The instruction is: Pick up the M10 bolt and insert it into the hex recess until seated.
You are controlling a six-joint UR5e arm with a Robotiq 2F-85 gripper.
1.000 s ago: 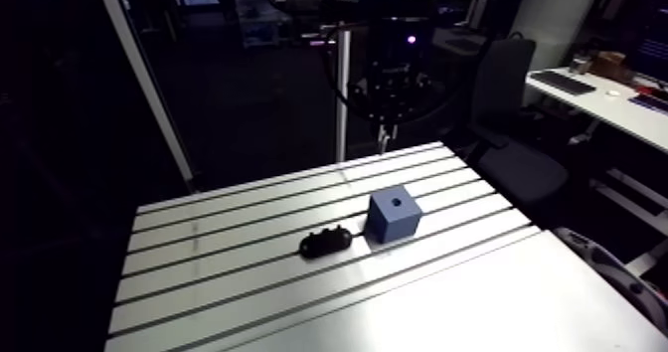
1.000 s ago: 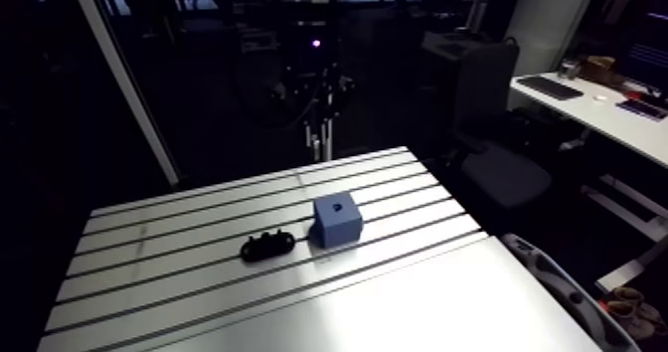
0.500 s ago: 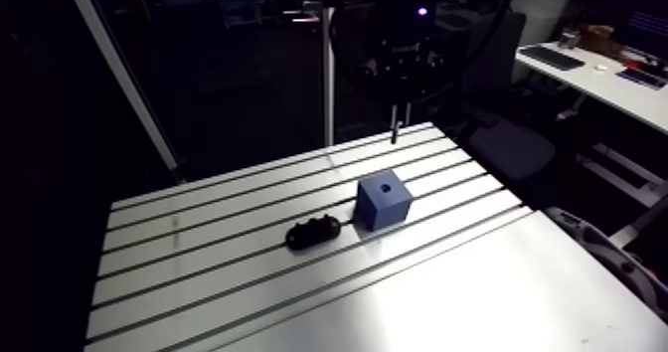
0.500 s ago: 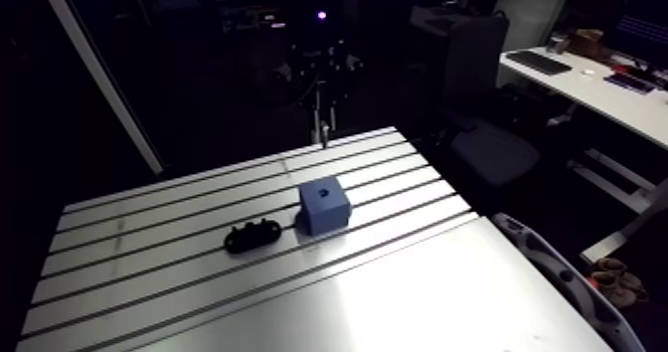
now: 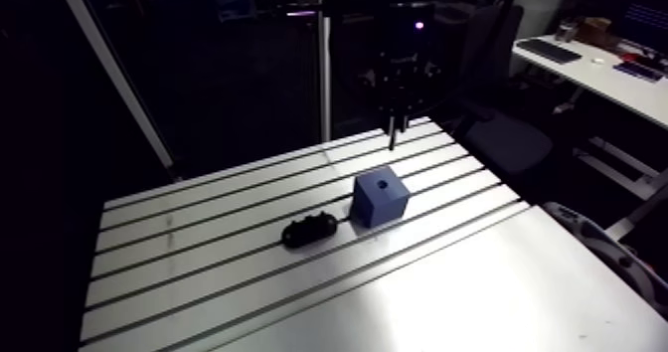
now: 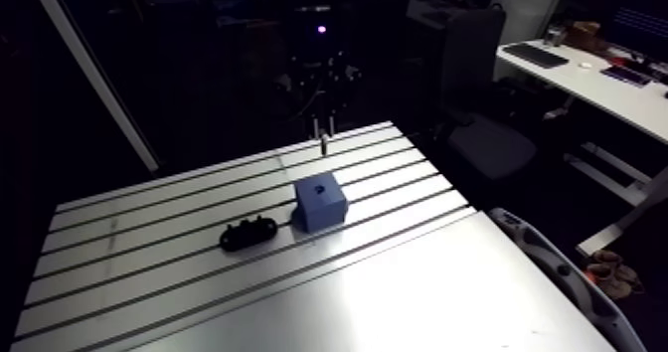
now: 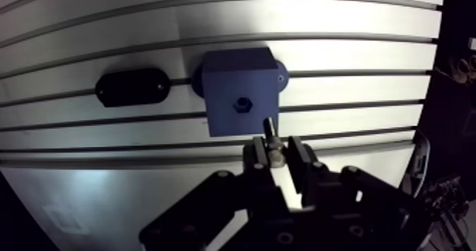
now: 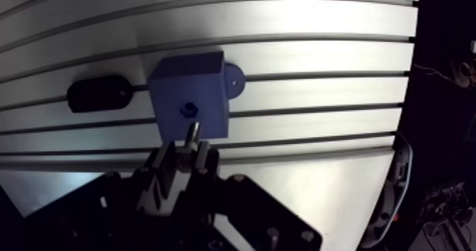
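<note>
A blue block stands on the slotted table, with a small hex recess in its top face. My gripper hangs above the table, just short of the block's near edge, shut on the M10 bolt. The bolt's shank sticks out past the fingertips towards the block. In the arm view the gripper is above and behind the block, well clear of its top.
A black oval part lies on the table beside the block, close to its side; in the arm view the black part sits left of the block. The table's edge and a dark drop run along one side.
The gripper with the bolt has come lower and closer to the block. The arm camera has shifted too. Block and black part have stayed in place.
</note>
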